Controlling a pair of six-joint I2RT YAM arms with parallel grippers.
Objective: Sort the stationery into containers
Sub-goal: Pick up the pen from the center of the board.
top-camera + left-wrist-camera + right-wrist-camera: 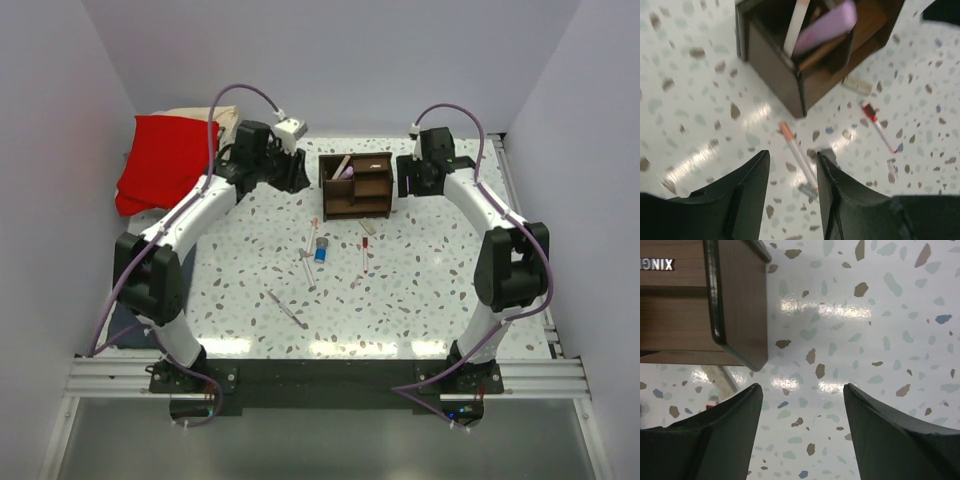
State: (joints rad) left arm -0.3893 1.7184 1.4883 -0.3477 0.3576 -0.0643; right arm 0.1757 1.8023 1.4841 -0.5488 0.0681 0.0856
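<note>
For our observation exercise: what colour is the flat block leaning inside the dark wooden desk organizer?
The flat block is pale lilac, clearest in the left wrist view.

A small dark brown wooden desk organizer box with dividers (356, 190) stands upright at the far middle of the speckled white table (430, 290). Its tall left compartment holds a white stick-shaped pen (794, 27) and a flat lilac piece (826, 26), both leaning.

The other pieces lie loose in front of the box:
- a thin white pen with a pink-red tip (315, 230)
- a stubby blue-and-white cylinder (320, 251) just beside that pen
- a plain thin white pen (308, 270)
- a small beige block (368, 228) near the box
- a white pen with a red cap (366, 255) just below the beige block
- a silvery-grey pen (287, 308) lying diagonally, farthest from the box
</note>
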